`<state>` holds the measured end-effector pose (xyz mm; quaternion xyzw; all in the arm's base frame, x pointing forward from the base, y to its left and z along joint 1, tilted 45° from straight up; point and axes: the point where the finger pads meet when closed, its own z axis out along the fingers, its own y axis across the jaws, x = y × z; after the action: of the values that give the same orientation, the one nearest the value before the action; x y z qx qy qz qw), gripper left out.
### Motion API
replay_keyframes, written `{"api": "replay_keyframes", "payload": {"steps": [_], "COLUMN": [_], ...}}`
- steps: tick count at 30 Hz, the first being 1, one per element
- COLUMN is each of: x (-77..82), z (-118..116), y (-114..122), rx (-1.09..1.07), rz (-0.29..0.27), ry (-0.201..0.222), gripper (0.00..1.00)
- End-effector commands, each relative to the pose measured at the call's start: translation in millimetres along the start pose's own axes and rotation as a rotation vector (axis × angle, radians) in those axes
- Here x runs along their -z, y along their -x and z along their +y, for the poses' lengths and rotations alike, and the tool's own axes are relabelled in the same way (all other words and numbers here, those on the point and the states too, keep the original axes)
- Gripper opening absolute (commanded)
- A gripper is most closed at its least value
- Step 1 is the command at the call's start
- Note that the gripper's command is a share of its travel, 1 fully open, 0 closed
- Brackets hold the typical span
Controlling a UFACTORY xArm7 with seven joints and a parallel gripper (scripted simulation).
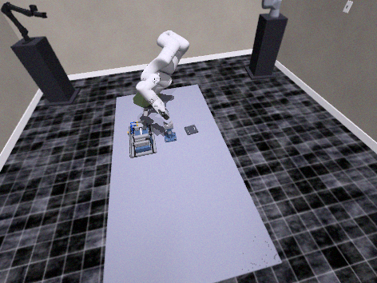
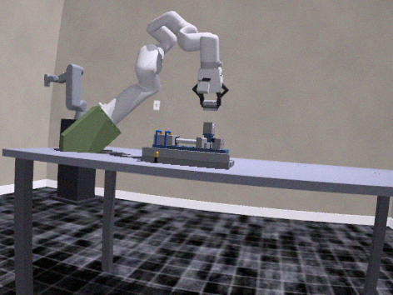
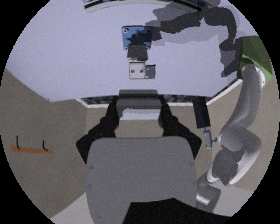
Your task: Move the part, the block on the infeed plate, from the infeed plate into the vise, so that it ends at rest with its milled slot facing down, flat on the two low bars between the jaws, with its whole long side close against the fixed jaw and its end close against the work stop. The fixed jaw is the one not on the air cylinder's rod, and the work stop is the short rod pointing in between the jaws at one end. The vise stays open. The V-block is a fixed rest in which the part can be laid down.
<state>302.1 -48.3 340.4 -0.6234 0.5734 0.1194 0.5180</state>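
Note:
My gripper [image 1: 168, 122] hangs fingers down over the V-block [image 1: 171, 136], well above it in the side view [image 2: 210, 105]. It is shut on the part [image 2: 210, 103], a small grey block that fills the gap between the fingertips in the wrist view [image 3: 140, 115]. I cannot tell which way its slot faces. The V-block [image 2: 209, 132] has a blue base and a grey piece on top, and it also shows in the wrist view [image 3: 139, 36]. The vise [image 1: 141, 141] stands left of the V-block with its jaws open. The dark infeed plate [image 1: 191, 129] lies bare to the right.
The vise's air cylinder and blue fittings [image 2: 163, 137] sit at its end nearest the arm's green base [image 2: 89, 131]. Black stands with other robot arms are on the floor, off the table.

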Motion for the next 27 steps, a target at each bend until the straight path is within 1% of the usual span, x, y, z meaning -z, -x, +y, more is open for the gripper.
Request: {"api": "replay_keyframes", "payload": {"steps": [1,16,18,27], "x": [1.2,1.0,1.0,0.8], "z": [-0.9,-0.9,-0.9,-0.9], "y": [-0.1,-2.0,-2.0,-2.8], "rx": [0.002,0.002,0.002,0.002], "rz": [-0.025,-0.19,-0.19,-0.267], "ry": [-0.001,-0.001,-0.001,-0.001], "gripper": [0.0,0.0,0.0,0.0]}}
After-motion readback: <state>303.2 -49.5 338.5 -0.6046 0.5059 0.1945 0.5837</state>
